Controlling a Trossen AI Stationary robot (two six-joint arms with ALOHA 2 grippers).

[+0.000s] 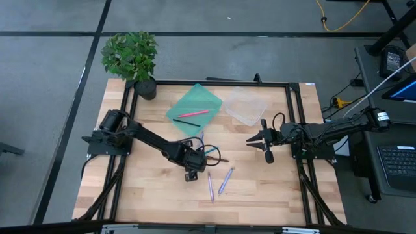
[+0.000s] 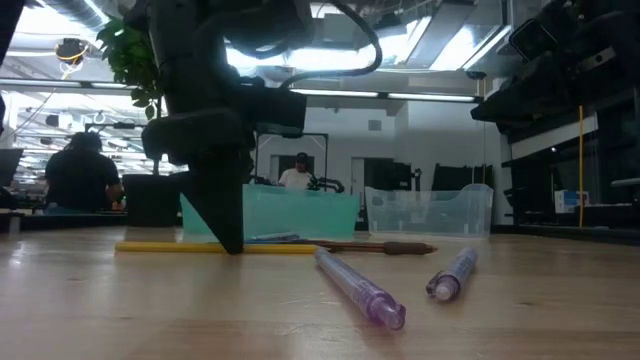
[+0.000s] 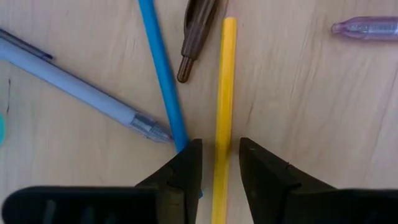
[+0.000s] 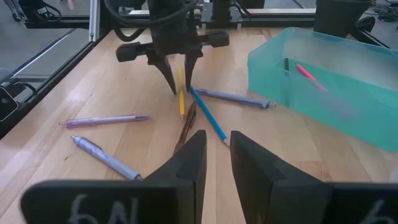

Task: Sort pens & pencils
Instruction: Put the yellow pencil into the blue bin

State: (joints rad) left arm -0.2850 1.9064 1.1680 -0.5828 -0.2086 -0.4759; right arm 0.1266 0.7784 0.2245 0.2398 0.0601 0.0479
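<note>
My left gripper (image 3: 221, 158) points down at the table's middle (image 1: 192, 161), open. Its fingers straddle a yellow pencil (image 3: 225, 81) that lies flat on the wood, with a narrow gap on each side. Beside the pencil lie a blue pencil (image 3: 160, 68), a dark brown pen (image 3: 196, 31) and a grey-lavender pen (image 3: 74, 90). Two lavender pens (image 1: 210, 186) (image 1: 226, 180) lie nearer the table's near edge. A pink pencil (image 4: 308, 74) and a black pen (image 4: 286, 64) lie in the green bin (image 1: 195, 104). My right gripper (image 4: 217, 146) waits right of the pile (image 1: 249, 139), slightly open and holding nothing.
A clear plastic bin (image 1: 246, 106) stands right of the green bin near the far edge. A potted plant (image 1: 132, 58) sits at the far left corner. A black frame rims the table. Bare wood lies along the near edge. People show in the room behind (image 2: 80, 175).
</note>
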